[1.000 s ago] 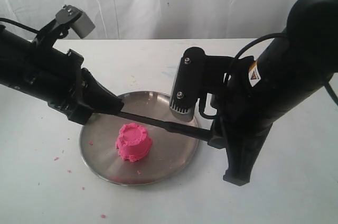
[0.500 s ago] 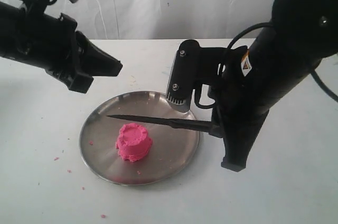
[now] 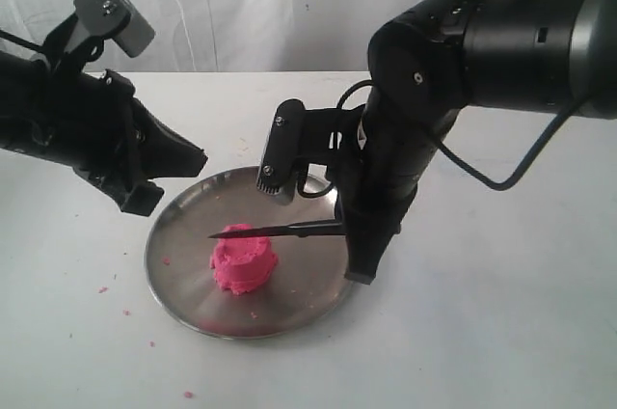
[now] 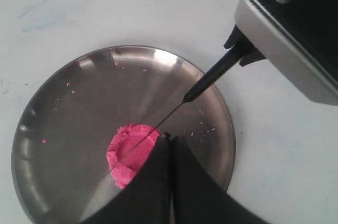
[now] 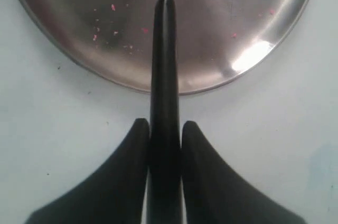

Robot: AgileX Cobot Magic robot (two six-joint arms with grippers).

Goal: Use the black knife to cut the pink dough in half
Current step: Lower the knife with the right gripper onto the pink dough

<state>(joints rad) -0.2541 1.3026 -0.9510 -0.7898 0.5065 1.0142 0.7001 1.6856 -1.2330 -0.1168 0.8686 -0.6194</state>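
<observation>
Clamping with the right gripper [image 3: 353,231] on the handle of the black knife [image 3: 280,230], one finger pressing each side of the handle. Working at the 3 o'clock rim of the steel plate [image 3: 174,255].

Itemising the exterior view, nearest first:

- Noting tiny pink crumbs [image 3: 103,289] lying on the white table [image 3: 482,332], toward 8 o'clock from the plate.
- Finding the plate resting flat on the table, with more crumbs dotting its bare metal.
- Finding the pink dough [image 3: 243,264] sitting on the plate as one uncut round mound, just toward 7 o'clock from the plate's centre.
- Holding the knife nearly level over the plate, handle at 3 o'clock, tip pointing to 9 o'clock, blade crossing just over the top of the mound. Being unable to tell whether the edge is touching the dough.
- Seeing, in the left wrist view, the thin blade running across the middle of the mound.
- Hovering with the left gripper [image 3: 198,156] near the plate's 10 o'clock rim, raised off the table, apart from knife and dough. Pressing its two fingers together on nothing.
- Ending at a white cloth backdrop [image 3: 289,4] hanging behind the table at 12 o'clock.
</observation>
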